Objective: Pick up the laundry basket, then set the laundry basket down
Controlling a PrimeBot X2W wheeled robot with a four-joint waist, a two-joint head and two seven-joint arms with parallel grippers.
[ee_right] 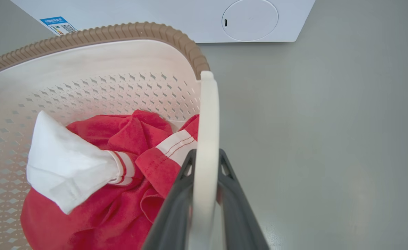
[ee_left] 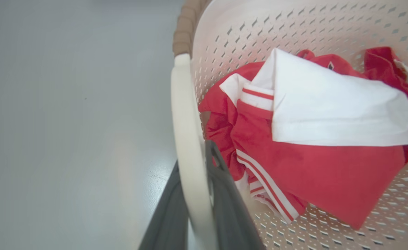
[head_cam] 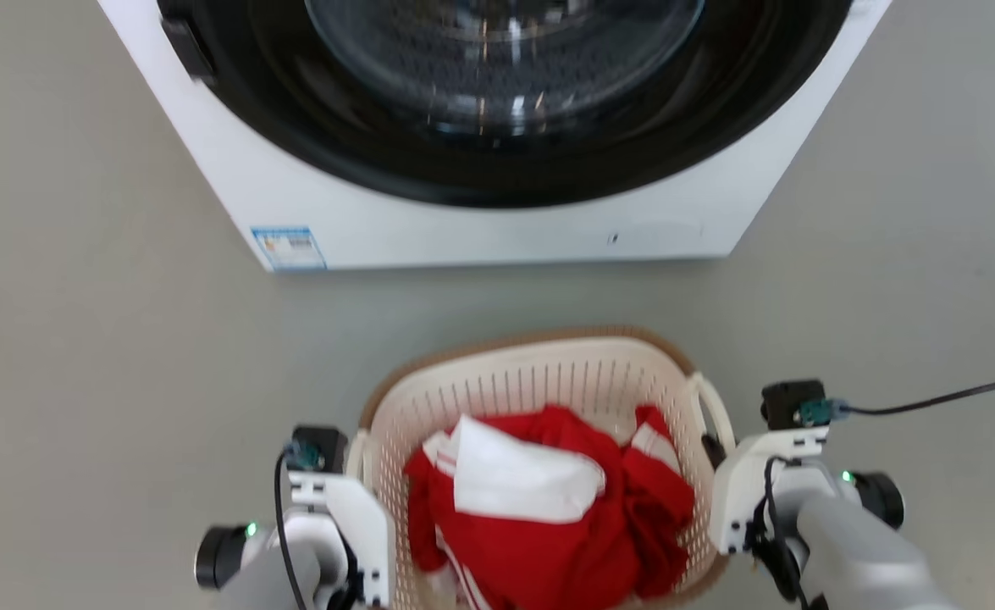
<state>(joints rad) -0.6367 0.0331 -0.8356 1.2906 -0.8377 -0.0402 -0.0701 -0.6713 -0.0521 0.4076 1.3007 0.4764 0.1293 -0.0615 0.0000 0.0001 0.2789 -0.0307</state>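
The laundry basket (head_cam: pixel 531 373), cream-white and perforated with a brown woven-look rim (ee_right: pixel 127 31), sits low in the middle of the head view, between my two arms. Red and white clothes (head_cam: pixel 548 517) lie crumpled inside it. My left gripper (ee_left: pixel 193 156) is shut on the basket's left white loop handle (ee_left: pixel 184 111), one dark finger on each side. In the same way my right gripper (ee_right: pixel 206 154) is shut on the right loop handle (ee_right: pixel 208 111). In the head view the left gripper (head_cam: pixel 353 474) and the right gripper (head_cam: pixel 721 457) flank the basket. Whether the basket touches the floor I cannot tell.
A white front-loading washing machine (head_cam: pixel 497 229) with a dark round door (head_cam: pixel 505 76) stands just beyond the basket, a strip of grey floor (head_cam: pixel 124 381) between them. A black cable (head_cam: pixel 929 400) runs right from my right wrist. Open floor lies on both sides.
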